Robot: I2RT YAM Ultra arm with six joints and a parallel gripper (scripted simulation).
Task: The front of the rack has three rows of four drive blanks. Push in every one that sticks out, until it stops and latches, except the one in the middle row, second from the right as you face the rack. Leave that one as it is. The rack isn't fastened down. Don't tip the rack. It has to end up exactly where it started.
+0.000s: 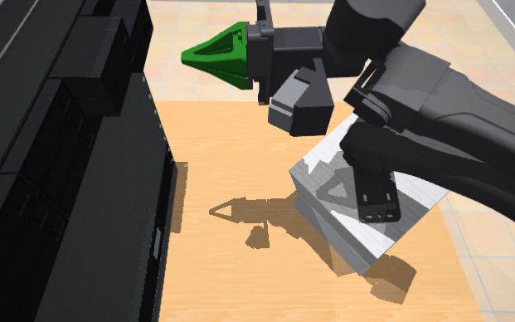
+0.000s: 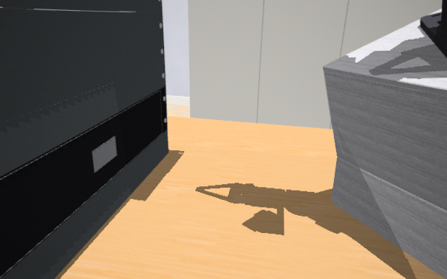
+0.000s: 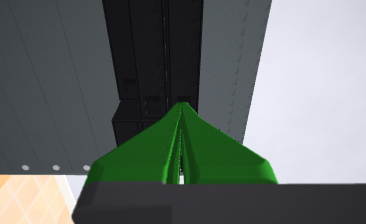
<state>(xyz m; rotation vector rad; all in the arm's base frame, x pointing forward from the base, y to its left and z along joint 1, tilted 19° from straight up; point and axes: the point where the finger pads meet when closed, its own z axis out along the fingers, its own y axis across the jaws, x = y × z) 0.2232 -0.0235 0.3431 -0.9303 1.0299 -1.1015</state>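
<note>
Below — wooden table (image 2: 227,158), tiled floor (image 1: 187,75).

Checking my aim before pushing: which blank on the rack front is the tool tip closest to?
The raised blank right beneath the shut tool tip in the wrist view; the others lie farther along the rack.

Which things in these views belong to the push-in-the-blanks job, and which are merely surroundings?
Belong to the job:
- rack
- protruding drive blanks
- gripper, green fingers shut, holding nothing

Surroundings:
- grey pedestal under the arm's base
- wooden floor panel
- back wall
</note>
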